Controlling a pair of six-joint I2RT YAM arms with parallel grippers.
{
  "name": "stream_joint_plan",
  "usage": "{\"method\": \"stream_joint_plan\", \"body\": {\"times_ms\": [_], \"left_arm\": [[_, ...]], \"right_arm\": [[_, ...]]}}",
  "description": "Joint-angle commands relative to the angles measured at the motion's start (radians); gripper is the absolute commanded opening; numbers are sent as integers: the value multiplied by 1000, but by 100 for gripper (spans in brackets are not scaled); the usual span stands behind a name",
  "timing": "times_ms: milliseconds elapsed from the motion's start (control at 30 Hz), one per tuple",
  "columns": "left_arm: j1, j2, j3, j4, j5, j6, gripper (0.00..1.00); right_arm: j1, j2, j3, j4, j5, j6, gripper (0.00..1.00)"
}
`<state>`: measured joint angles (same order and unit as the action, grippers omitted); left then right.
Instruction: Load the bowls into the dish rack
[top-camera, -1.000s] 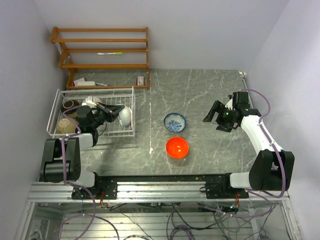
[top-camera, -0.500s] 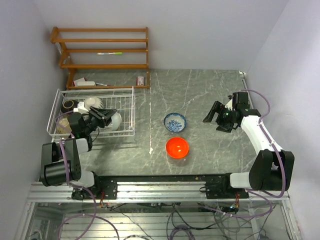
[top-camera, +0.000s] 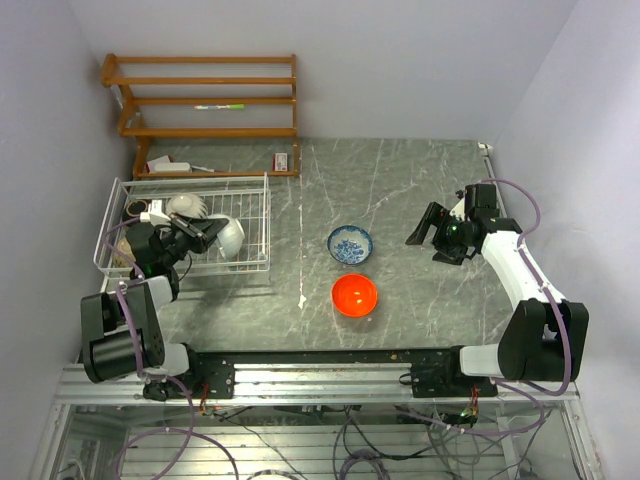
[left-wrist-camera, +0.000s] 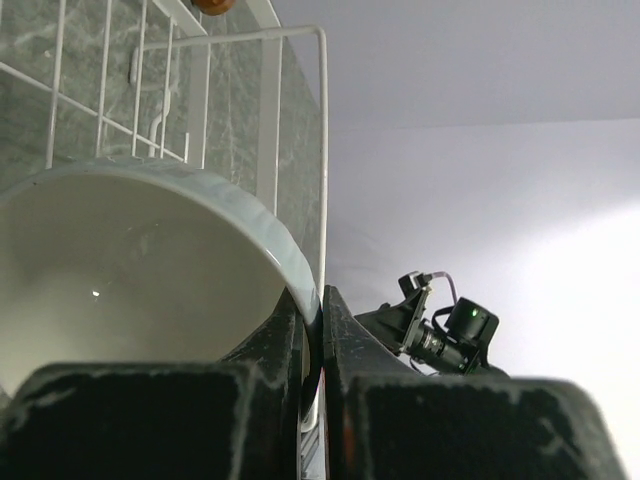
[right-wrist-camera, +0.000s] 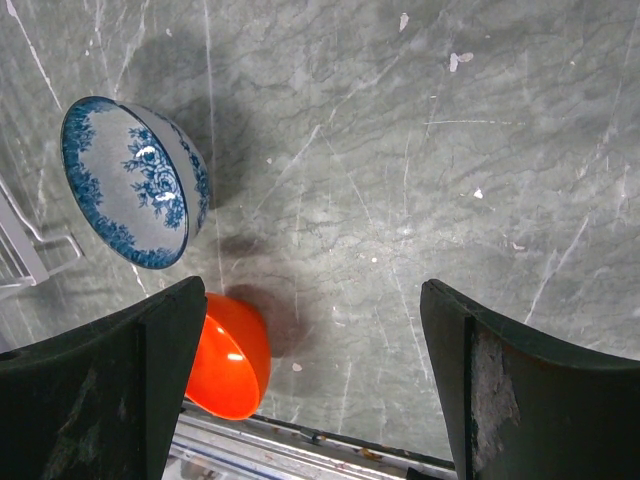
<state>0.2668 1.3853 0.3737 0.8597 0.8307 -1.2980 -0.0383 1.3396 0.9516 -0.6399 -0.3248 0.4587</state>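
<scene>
Drawn deeper into the rack (top-camera: 268, 220) at 9 o'clock since a second ago, with left jaws clamped on the white bowl (top-camera: 230, 238) by its rim and right jaws wide open, empty, at 3 o'clock: placing step, probably calling for lowering, letting go, then fetching the blue bowl (top-camera: 350, 244) and the orange bowl (top-camera: 354, 295) mid-tabletop (top-camera: 420, 190).

White wire dish rack (top-camera: 250, 205) at nine o'clock on the desk (top-camera: 420, 180) holds a white bowl (top-camera: 230, 238) tipped on its side and a pale bowl (top-camera: 186, 205). A blue-and-white bowl (top-camera: 350, 243) sits upright mid-desk, with an orange bowl (top-camera: 354, 294) at its six o'clock.
</scene>
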Motion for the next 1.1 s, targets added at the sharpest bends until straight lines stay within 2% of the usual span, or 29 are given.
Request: {"method": "stream_joint_plan", "body": {"times_ms": [0,67,267,367,733,1067], "left_arm": [[11,-45,71,-75,-48,-33,7],[10,-26,93,-28,-60,-64,7],[-23,91,107,255,-106,-243,7],[-55,144,119,322,-133,-274,7],[-138,264,139,398,-194,-288,7],[-139,354,22,454,-201,-263,7]], "right_arm": [[0,8,-13,13,5,-8,88],[0,12,-10,14,4,-9,88],[0,21,-3,18,4,-10,88],[-1,18,-9,21,4,-6,88],[-1,20,-26,29,10,-8,88],[0,41,-16,35,10,-12,88]]}}
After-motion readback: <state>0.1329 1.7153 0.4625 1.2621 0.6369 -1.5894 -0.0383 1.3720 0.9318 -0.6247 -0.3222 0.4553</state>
